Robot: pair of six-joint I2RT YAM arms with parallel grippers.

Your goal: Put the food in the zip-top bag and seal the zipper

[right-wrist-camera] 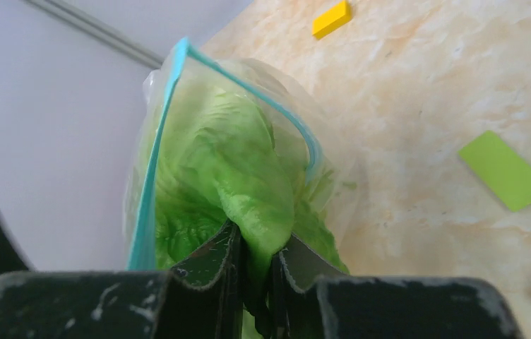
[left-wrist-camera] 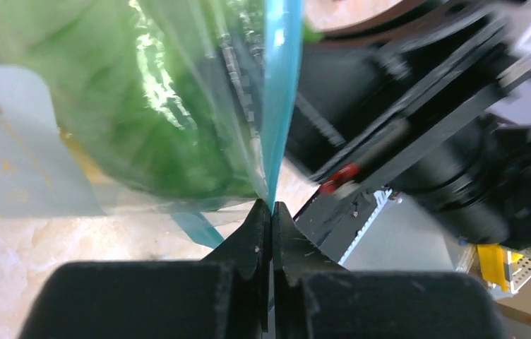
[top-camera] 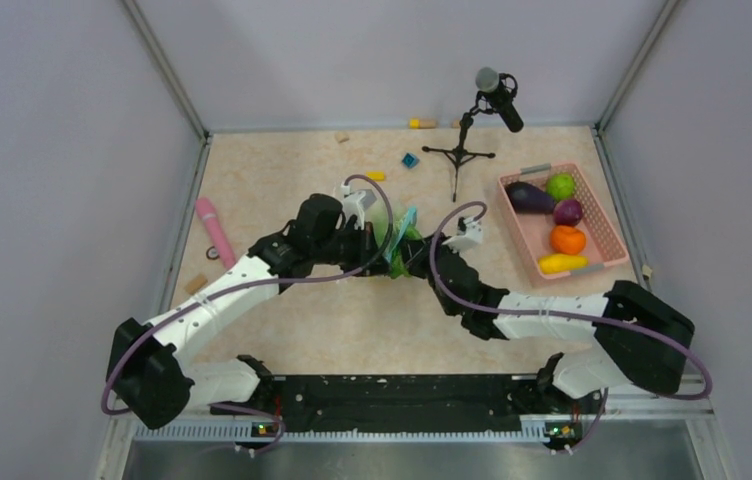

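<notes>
The clear zip-top bag (top-camera: pixel 399 238) stands upright at the table's middle, with a green lettuce-like piece (right-wrist-camera: pixel 241 162) partly inside its open mouth. My left gripper (left-wrist-camera: pixel 271 206) is shut on the teal zipper strip (left-wrist-camera: pixel 280 92) at one end of the mouth; the lettuce (left-wrist-camera: pixel 157 106) and the white label (left-wrist-camera: pixel 1 141) show through the plastic. My right gripper (right-wrist-camera: pixel 255 247) is shut on the lettuce's lower stem, at the mouth between the zipper's two sides (right-wrist-camera: pixel 153 176). From above, the left gripper (top-camera: pixel 380 245) and right gripper (top-camera: pixel 420 255) meet at the bag.
A pink mesh basket (top-camera: pixel 604 218) at the right holds an eggplant (top-camera: pixel 527 197), lime (top-camera: pixel 560 186), magenta piece (top-camera: pixel 568 211), orange (top-camera: pixel 568 239) and yellow piece (top-camera: pixel 562 264). A microphone stand (top-camera: pixel 462 150) stands behind. A pink cylinder (top-camera: pixel 215 230) lies left. Small blocks (right-wrist-camera: pixel 505 169) lie nearby.
</notes>
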